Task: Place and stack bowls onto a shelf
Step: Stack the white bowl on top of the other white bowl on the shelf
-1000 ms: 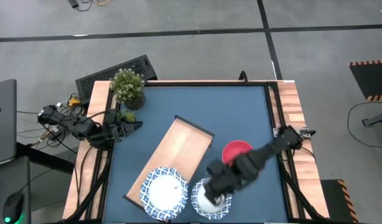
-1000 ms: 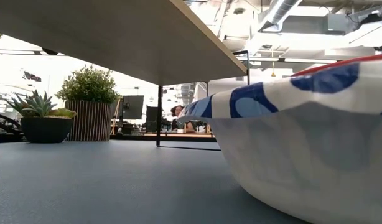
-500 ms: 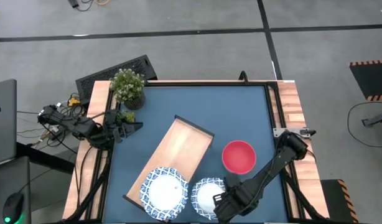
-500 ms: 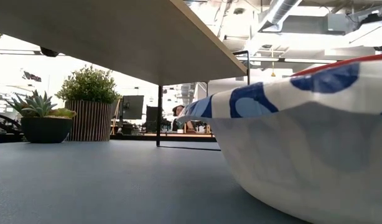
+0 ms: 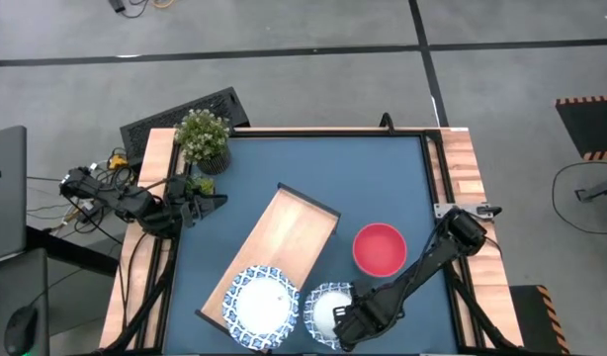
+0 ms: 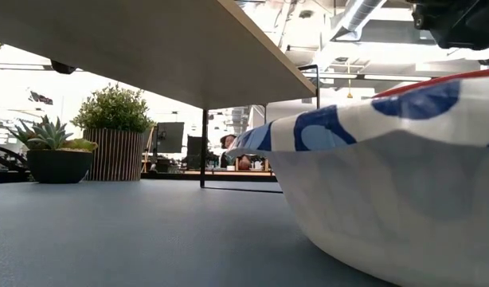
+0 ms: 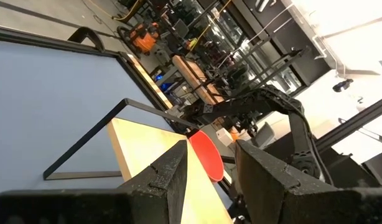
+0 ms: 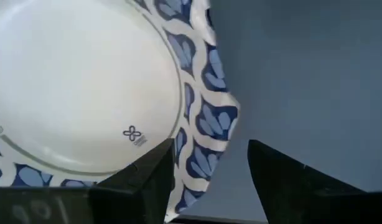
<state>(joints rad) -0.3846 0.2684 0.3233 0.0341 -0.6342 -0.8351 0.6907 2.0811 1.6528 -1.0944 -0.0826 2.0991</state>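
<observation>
Item 1. Shelf (image 5: 284,247): long light wooden board with a thin dark rim at its far end, standing diagonally on the dark blue surface (image 5: 323,168). In the low view its underside (image 6: 149,40) runs overhead on thin dark legs.

Item 2. Blue-and-white patterned bowl (image 5: 261,296), white centre: on the near end of the shelf.

Item 3. Second blue-and-white bowl (image 5: 325,307): on the surface just beside the shelf's near end, at the front edge. It fills the right of the low view (image 6: 388,191). The right wrist view shows its white centre and blue leaf-patterned rim (image 8: 85,87).

Item 4. Red bowl (image 5: 380,248): on the surface, right of the shelf and behind item 3, apart from both. It shows as a red disc in the left wrist view (image 7: 206,155).

Item 5. Right hand (image 5: 345,318): at the near right edge of item 3, fingers spread with the bowl's rim between them; nothing lifted.

Item 6. Left hand (image 5: 213,201): waiting at the left edge of the surface near the plants, fingers apart, holding nothing.

Item 7. Two potted plants: a leafy one in a ribbed pot (image 5: 203,138) at the far left corner, and a small succulent (image 6: 49,151) beside it.
</observation>
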